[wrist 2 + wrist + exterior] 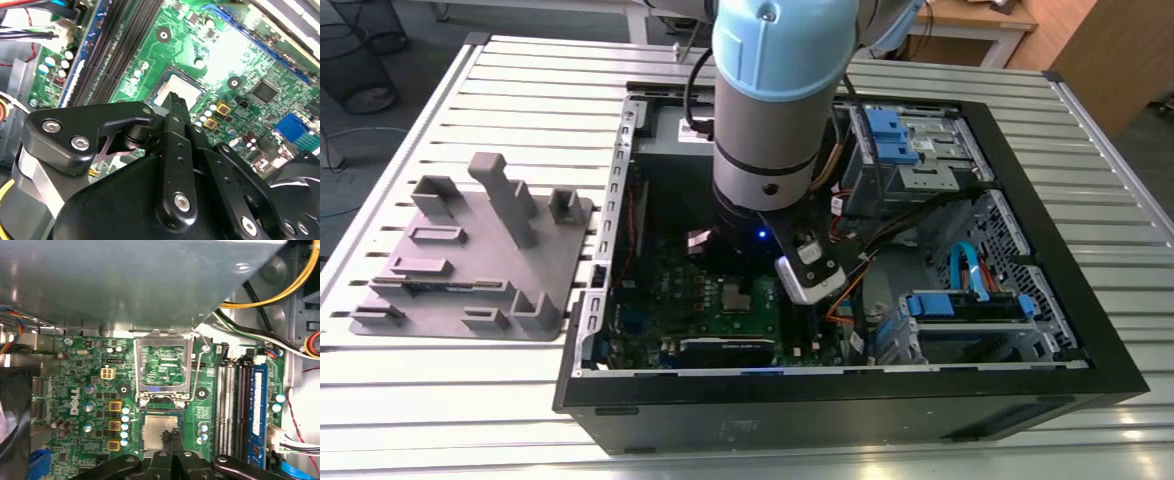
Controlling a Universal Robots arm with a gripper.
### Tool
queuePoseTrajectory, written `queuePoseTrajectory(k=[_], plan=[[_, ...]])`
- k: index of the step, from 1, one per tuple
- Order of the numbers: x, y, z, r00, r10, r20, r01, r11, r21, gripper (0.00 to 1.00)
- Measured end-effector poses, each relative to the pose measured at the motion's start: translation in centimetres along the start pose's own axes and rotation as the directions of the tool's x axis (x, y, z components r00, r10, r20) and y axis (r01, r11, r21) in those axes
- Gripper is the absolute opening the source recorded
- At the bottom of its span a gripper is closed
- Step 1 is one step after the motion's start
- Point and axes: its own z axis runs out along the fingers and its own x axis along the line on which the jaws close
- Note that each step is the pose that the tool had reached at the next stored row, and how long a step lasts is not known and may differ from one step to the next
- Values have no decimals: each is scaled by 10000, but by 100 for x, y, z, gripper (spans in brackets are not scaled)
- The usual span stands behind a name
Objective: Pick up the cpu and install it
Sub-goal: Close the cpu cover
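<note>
The small square cpu chip with a silver-grey metal top [154, 432] lies flat in the socket of the green motherboard [75, 385], inside the open black computer case [854, 398]. Its edges run parallel to the socket's; being square, it has no long axis. The hinged metal socket frame [164, 336] stands raised. The black gripper [171, 434] hangs over the chip, fingers pressed together, gripping nothing.
</note>
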Motion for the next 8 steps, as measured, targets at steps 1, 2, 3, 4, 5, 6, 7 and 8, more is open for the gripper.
queuePoseTrajectory(k=[1, 2, 3, 4, 5, 6, 7, 8], plan=[[-15, -1, 1, 10000, 0, 0, 0, 10000, -1, 11], [-29, -1, 1, 10000, 0, 0, 0, 10000, -1, 11], [-39, -1, 1, 10000, 0, 0, 0, 10000, -1, 11], [-48, 0, 1, 10000, -1, 0, 1, 10000, 0, 11], [-55, 2, 2, 10000, -1, 0, 1, 10000, -1, 11], [-62, 4, 2, 10000, 0, 0, 0, 10000, 0, 11], [-67, 8, 3, 10000, 0, 0, 0, 10000, 0, 11], [-72, 14, 4, 10000, 0, 0, 0, 10000, 0, 11]])
